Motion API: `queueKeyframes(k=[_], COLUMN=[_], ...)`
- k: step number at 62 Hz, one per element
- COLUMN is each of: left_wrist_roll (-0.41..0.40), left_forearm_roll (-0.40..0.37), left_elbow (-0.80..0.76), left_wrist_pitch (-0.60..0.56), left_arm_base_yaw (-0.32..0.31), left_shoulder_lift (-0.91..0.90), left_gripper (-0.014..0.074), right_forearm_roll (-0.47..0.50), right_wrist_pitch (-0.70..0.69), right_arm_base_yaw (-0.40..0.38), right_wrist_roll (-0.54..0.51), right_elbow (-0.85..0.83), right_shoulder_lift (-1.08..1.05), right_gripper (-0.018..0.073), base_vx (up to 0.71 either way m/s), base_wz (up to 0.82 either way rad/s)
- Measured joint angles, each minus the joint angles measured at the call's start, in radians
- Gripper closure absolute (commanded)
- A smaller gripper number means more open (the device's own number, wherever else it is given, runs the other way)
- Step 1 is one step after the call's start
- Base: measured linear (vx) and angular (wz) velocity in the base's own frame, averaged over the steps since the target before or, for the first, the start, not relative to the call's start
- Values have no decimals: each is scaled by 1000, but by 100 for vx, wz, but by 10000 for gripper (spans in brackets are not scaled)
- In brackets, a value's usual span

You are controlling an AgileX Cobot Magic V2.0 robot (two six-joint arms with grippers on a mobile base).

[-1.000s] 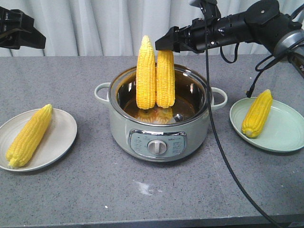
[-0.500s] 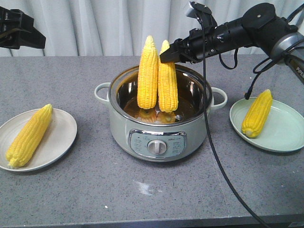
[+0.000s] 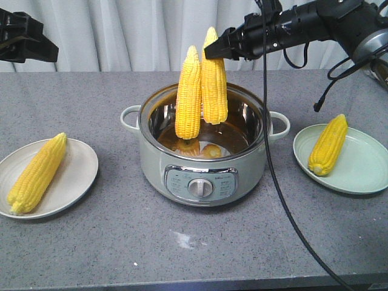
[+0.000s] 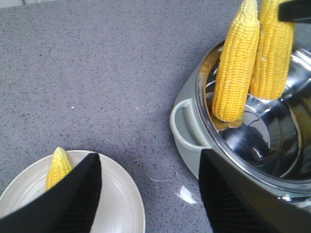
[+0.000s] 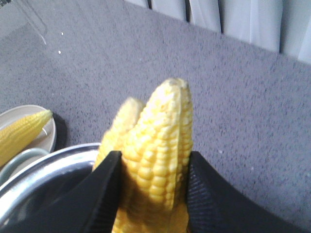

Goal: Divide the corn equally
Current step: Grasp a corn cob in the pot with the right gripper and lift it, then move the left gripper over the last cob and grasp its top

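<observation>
Exterior front-facing view has the right gripper clamped on the pointed end of the first corn cob, which hangs upright, tip up, over the mouth of a pale green electric cooking pot at the middle of the grey speckled table. Just beside it on the left, the second corn cob stands tip up with its blunt end down inside the pot; whether the two cobs touch cannot be told. The third corn cob lies slantwise on a cream plate to the left of the pot, and the fourth corn cob lies slantwise on a pale green plate to the right of it. From the right wrist camera, the black fingers press against both sides of the first corn cob, with the tip of the second showing behind it. From the left wrist camera, the left gripper hangs above the table between the cream plate and the pot, its fingers spread wide with nothing between them, well apart from any cob.
</observation>
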Motion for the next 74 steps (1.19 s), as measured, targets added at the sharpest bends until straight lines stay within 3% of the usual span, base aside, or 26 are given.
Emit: queueKeyframes(k=[29,39,52,66,69,74], left_wrist_roll=[0,0,46,276,317,345], left_forearm_roll=[-5,-59,-239,-639,-702,-741], left_elbow=[0,0,0,-7,-30,-103], left_wrist_pitch=[-6,-33,-133,-246,-262,-277], left_arm_base_yaw=[0,0,0,-7,-17,-42], left_shoulder_lift=[0,0,0,39,68,137], left_gripper=[169,169,169,169,169,168], right_forearm_roll=[12,12,18,15,2,-29], right_wrist_pitch=[-60,-40,55,187,189,190], right_arm_base_yaw=[-5,-38,-119,-222,-237,-246], right_wrist_roll=[-3,9,78,125,130,135], right_elbow=[-72,-165,-219,-223,-223,-223], right_shoulder_lift=[-5,-83,-294,-466,-493,-529], right_gripper=[564,564,564,564,564,564], base_vx=[0,0,0,0,0,0], base_wz=[0,0,0,0,0,0])
